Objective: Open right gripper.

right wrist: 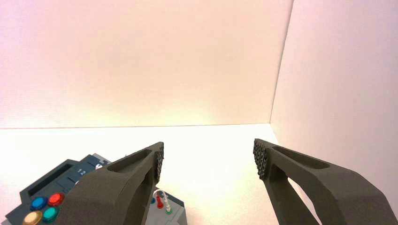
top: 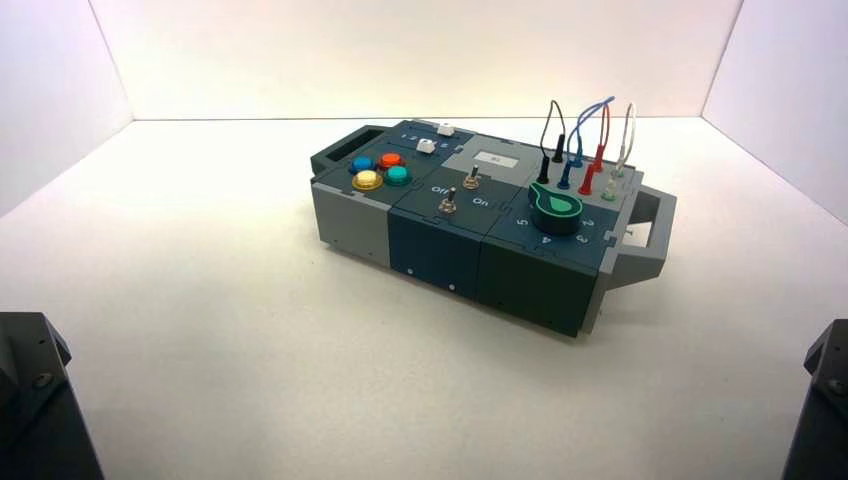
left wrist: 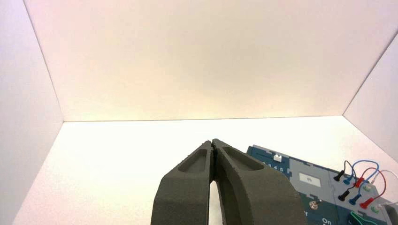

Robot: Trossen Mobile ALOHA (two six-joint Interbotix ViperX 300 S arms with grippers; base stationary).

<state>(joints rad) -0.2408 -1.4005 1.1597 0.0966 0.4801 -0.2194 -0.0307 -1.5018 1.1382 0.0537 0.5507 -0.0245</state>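
My right gripper (right wrist: 209, 157) is open wide and empty, held above the white table far short of the box. My left gripper (left wrist: 213, 144) is shut with its tips touching and holds nothing. In the high view only the dark bases of both arms show, the left arm (top: 35, 390) at the near left corner and the right arm (top: 822, 400) at the near right corner. The box (top: 430, 255) stands turned on the table's middle, well beyond both grippers.
The box bears four round buttons (top: 380, 171), two toggle switches (top: 449, 203), a green knob (top: 556, 207), white sliders (top: 427, 146) and black, blue, red and white wires (top: 585, 140), with a handle at each end. White walls close in the table (top: 200, 300).
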